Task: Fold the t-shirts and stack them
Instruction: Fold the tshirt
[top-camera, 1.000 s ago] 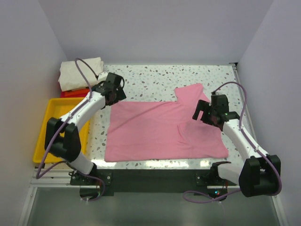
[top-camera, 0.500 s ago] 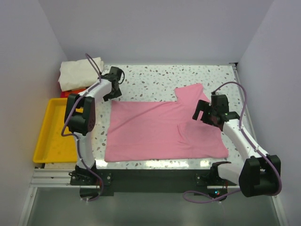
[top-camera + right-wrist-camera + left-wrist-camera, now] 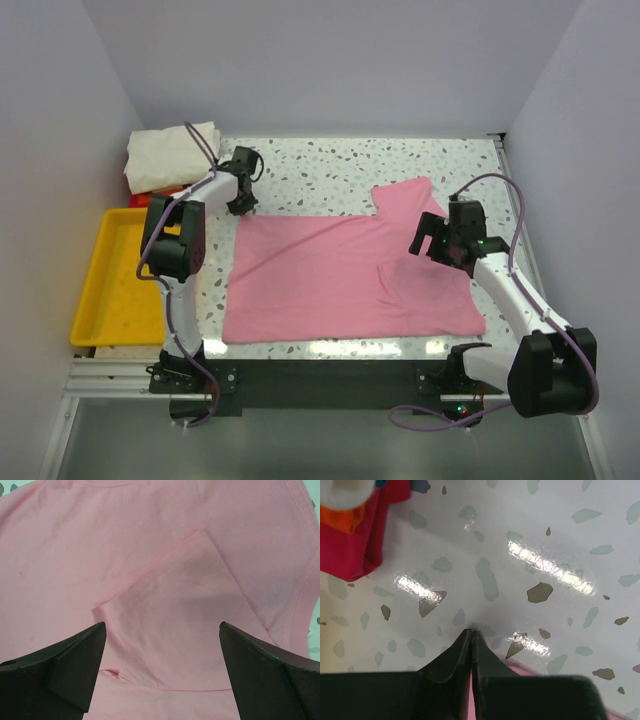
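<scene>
Soft pink tee (image 3: 340,275) spread flat mid-table, L gripper (image 3: 471,632) at its far-left corner, R gripper (image 3: 162,625) over its right side.
Thin smooth cloth w/ a few low creases, a flap folded over on the right part, another bit sticking out at back right. L fingers black & pointed, pressed together at the tips, down by the table right at the pink edge; can't tell if any cloth is caught. R fingers black & blocky, spread wide, nothing between. Folded stack in back-left corner: puffy cream tee (image 3: 172,152) on top, orange tee (image 3: 342,517) & red tee (image 3: 350,545) under. Shiny yellow plastic tray (image 3: 95,290) left of pink tee. Table (image 3: 400,160) glossy white w/ grey & brown flecks; plain pale walls (image 3: 330,60) on 3 sides.
</scene>
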Available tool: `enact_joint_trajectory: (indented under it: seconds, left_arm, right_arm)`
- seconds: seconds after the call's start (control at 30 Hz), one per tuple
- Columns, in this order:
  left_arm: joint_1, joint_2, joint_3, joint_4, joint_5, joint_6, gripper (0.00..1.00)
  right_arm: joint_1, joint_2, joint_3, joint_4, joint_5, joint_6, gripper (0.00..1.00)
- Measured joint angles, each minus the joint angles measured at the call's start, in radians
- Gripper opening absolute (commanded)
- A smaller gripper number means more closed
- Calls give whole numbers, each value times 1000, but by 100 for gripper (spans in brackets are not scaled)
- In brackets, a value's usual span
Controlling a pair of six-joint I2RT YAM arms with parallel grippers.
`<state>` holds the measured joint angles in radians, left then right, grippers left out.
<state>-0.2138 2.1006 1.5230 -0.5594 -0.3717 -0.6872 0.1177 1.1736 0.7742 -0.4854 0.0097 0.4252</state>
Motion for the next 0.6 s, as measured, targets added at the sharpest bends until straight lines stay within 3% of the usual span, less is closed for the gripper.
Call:
enact_joint_trajectory:
  seconds: [0.03, 0.6]
  left_arm:
    - [1, 0, -7, 3, 0, 2, 0]
    - [26, -18, -45, 65, -3, 29, 0]
  right_arm:
    - [0, 2, 0, 0, 0, 0, 99]
    - [0, 68, 0, 10, 1, -8, 98]
